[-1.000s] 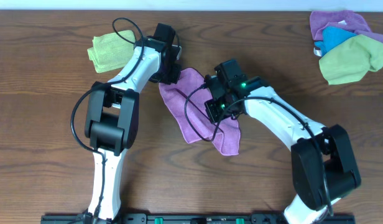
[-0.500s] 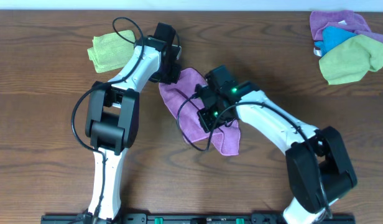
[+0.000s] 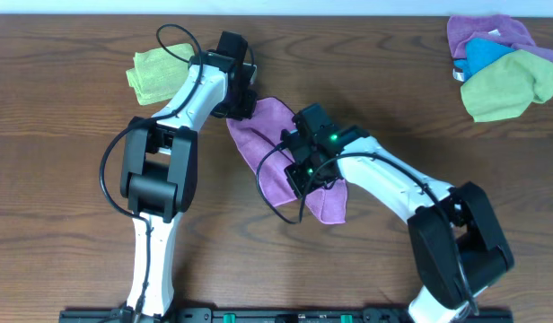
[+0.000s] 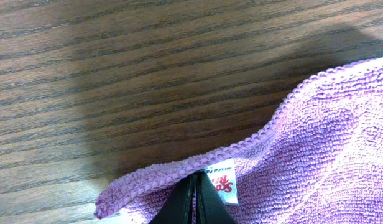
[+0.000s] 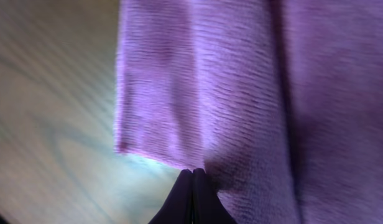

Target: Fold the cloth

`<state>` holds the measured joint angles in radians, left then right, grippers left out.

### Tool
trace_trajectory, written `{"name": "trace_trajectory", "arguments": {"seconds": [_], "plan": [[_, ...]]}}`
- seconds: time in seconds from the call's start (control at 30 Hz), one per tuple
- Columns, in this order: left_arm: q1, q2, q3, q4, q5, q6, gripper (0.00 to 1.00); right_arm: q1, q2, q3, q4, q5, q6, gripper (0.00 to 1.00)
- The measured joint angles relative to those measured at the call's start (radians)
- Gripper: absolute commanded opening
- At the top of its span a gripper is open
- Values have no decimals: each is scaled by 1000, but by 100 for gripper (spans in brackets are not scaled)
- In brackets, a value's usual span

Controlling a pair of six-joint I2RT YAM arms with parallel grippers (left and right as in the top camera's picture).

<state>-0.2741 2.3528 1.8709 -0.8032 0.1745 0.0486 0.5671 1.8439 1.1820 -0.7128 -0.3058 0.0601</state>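
Note:
The magenta cloth (image 3: 275, 148) lies rumpled mid-table, one part doubled over itself. My left gripper (image 3: 240, 109) is at its far-left corner. In the left wrist view its black fingers (image 4: 195, 179) are shut on the cloth's hemmed edge (image 4: 316, 143), right beside the small white tag (image 4: 221, 181). My right gripper (image 3: 302, 177) hovers over the cloth's middle. In the right wrist view its fingers (image 5: 193, 172) are shut on a lifted edge of the cloth (image 5: 241, 81), with the table blurred below.
A folded lime-green cloth (image 3: 153, 74) lies at the back left, close to the left arm. A pile of purple, blue and green cloths (image 3: 501, 63) sits at the back right corner. Bare wooden table (image 3: 420, 108) lies between.
My right gripper has moved slightly, towards my base, carrying its edge of the cloth over the rest. The left gripper shifted slightly left and back with its corner.

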Motion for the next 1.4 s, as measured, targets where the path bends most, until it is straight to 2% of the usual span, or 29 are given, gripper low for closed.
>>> {"name": "trace_trajectory", "arguments": {"seconds": [0.5,0.93,1.2,1.4], "plan": [[0,0,0,0,-1,0,6,115,1,0,13,-28,8,2],[0,0,0,1,-2,0,6,119,99,-1,106,-27,12,1],[0,0,0,2,-2,0,6,130,113,0,91,-42,35,2],[0,0,0,4,-3,0,6,192,115,-1,72,-64,39,2]]}}
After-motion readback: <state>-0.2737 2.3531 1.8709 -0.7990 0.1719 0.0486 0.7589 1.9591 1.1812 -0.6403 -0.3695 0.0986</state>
